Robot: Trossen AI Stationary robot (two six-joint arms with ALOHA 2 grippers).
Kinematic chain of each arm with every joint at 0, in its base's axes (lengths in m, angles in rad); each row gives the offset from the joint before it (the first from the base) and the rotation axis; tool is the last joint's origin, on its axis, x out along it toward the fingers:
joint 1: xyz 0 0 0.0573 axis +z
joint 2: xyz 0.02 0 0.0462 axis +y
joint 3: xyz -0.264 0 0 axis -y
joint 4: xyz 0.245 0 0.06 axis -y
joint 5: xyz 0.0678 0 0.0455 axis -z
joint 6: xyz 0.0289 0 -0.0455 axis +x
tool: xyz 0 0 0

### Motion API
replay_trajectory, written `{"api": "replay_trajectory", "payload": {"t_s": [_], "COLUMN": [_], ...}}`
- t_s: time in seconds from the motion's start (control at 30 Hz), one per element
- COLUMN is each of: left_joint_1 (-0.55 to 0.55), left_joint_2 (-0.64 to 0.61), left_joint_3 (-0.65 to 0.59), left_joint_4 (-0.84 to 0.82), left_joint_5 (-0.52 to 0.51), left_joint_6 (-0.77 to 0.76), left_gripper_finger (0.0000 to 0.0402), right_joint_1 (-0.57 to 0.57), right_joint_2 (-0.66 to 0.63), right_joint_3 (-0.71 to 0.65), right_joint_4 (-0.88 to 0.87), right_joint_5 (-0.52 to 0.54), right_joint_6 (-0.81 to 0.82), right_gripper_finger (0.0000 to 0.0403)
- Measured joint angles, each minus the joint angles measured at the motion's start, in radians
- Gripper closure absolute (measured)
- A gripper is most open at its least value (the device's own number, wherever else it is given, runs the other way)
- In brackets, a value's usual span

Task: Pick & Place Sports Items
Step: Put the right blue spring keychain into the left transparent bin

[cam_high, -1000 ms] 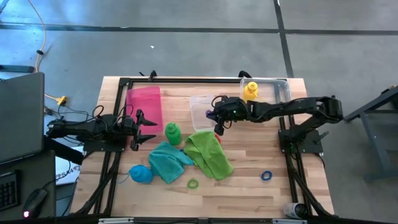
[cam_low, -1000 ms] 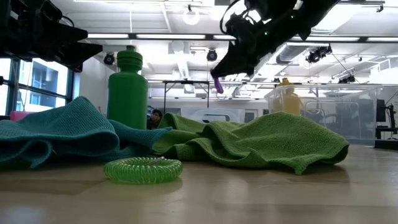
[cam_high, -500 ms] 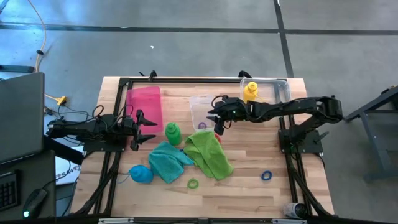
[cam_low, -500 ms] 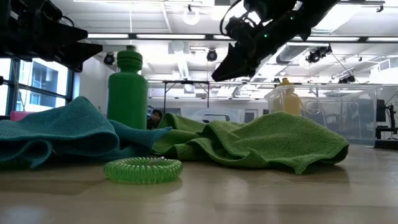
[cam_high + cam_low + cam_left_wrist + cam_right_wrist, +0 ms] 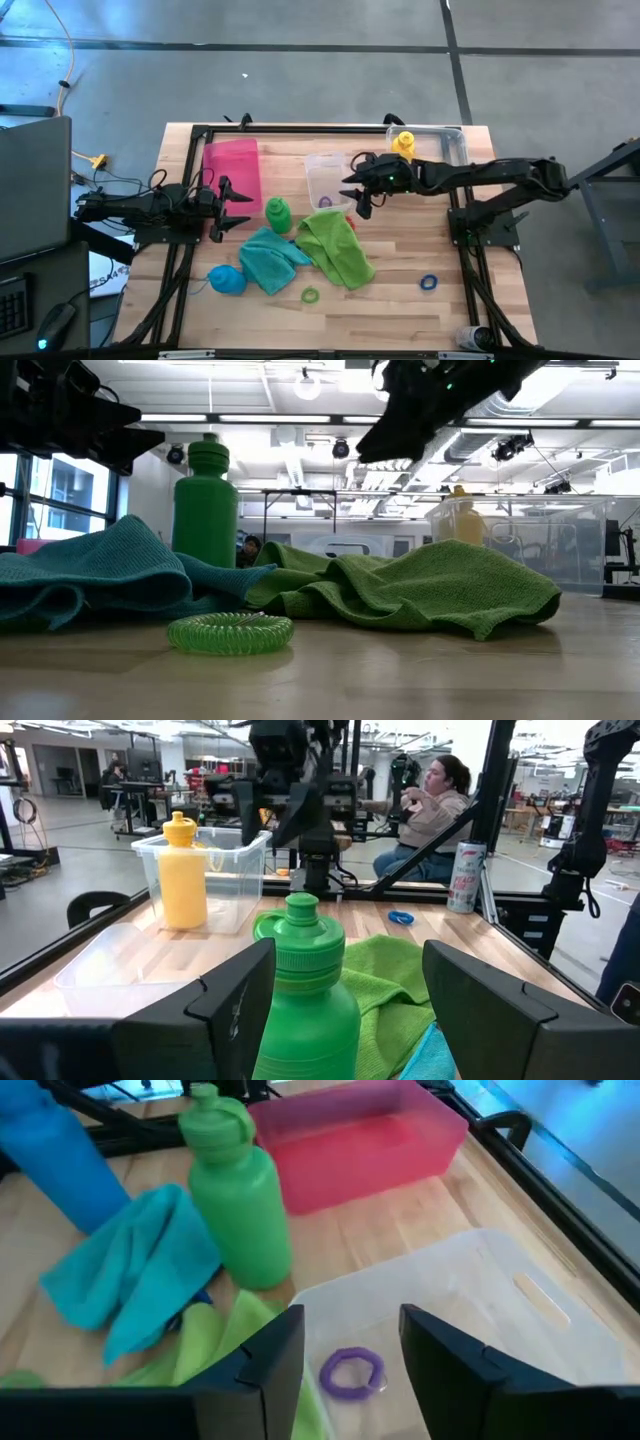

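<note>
At the table's left edge, the left gripper [image 5: 232,207] is held well above the wood with its two dark fingers [image 5: 225,1005] spread apart and nothing between them; the upright green plastic bottle [image 5: 277,213] is seen just ahead of it. Behind that gripper, a flat pink tray [image 5: 233,170] is laid on the light wooden table [image 5: 400,300]. A blue plastic bottle [image 5: 226,280] is found standing near the front left, just beside a crumpled teal towel [image 5: 270,258], which is touched on its right by a rumpled lime green towel [image 5: 337,245]. In front of the towels, a small green coiled elastic ring [image 5: 310,295] is seen lying alone on the wood.

Near the table's middle, a low clear plastic box [image 5: 322,178] is placed, and a small purple elastic ring [image 5: 352,1372] is seen resting on its floor. The right gripper [image 5: 355,195] is held above this box's right side, its fingers [image 5: 265,1365] parted and empty, the purple ring lying below and free of them. A small red item at the box's front corner is largely hidden by the lime green towel.

Farther right, a taller clear plastic box [image 5: 440,143] stands at the back edge, and a yellow plastic bottle [image 5: 403,145] is kept upright inside it. A blue elastic ring [image 5: 429,283] lies on the wood toward the front right, well apart from the towels. Beyond the table, a seated person [image 5: 430,815] is visible in the left wrist view.
</note>
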Motion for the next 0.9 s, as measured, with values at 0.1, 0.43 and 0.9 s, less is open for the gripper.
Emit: {"api": "replay_trajectory", "payload": {"t_s": [0.1,0.43,0.9], "left_joint_1": [0.000,0.000,0.000], "left_joint_2": [0.000,0.000,0.000], "left_joint_3": [0.000,0.000,0.000], "left_joint_4": [0.001,0.001,0.001], "left_joint_5": [0.000,0.000,0.000], "left_joint_6": [0.000,0.000,0.000], "left_gripper_finger": [0.0152,0.0152,0.0152], "right_joint_1": [0.018,0.124,0.306], "right_joint_2": [-0.046,-0.159,-0.212], "right_joint_3": [-0.001,-0.001,-0.001], "right_joint_4": [-0.078,-0.357,-0.683], "right_joint_5": [0.014,0.166,0.028], "right_joint_6": [0.045,0.176,0.299], "right_gripper_finger": [0.0240,0.0232,0.0234]}}
